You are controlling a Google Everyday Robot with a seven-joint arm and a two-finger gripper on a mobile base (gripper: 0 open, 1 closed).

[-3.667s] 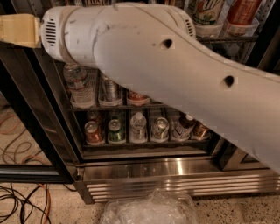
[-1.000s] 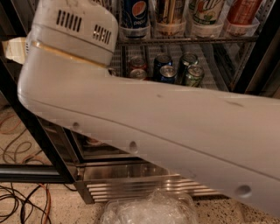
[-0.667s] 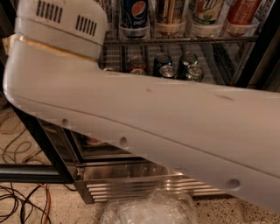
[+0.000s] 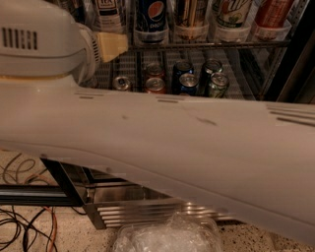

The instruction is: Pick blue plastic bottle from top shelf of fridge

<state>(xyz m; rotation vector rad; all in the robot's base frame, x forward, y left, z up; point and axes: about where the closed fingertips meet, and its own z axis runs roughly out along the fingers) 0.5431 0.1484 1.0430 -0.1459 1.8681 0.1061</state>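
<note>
The tea bottle (image 4: 106, 9), clear with a white label and black lettering, stands at the left of the top shelf (image 4: 211, 45), a grey wire rack with clear front cups. Only its lower part shows, at the top edge of the view. My gripper (image 4: 112, 46) shows as a tan part sticking out to the right of the white wrist housing (image 4: 34, 44). It sits just below the tea bottle, at the shelf's front edge. My white arm (image 4: 197, 142) crosses the whole view and hides the fridge's middle.
A dark blue Pepsi bottle (image 4: 150, 17) stands right of the tea bottle, then several other bottles (image 4: 231, 14). Small cans (image 4: 184, 81) sit on the rack below. The black door frame (image 4: 295, 64) is at right. The steel grille (image 4: 133, 211), crumpled clear plastic (image 4: 167, 236) and cables (image 4: 24, 226) lie low.
The wrist housing has turned, and the tan gripper part now points right toward the shelf front instead of showing at the left edge. The arm lies lower across the view.
</note>
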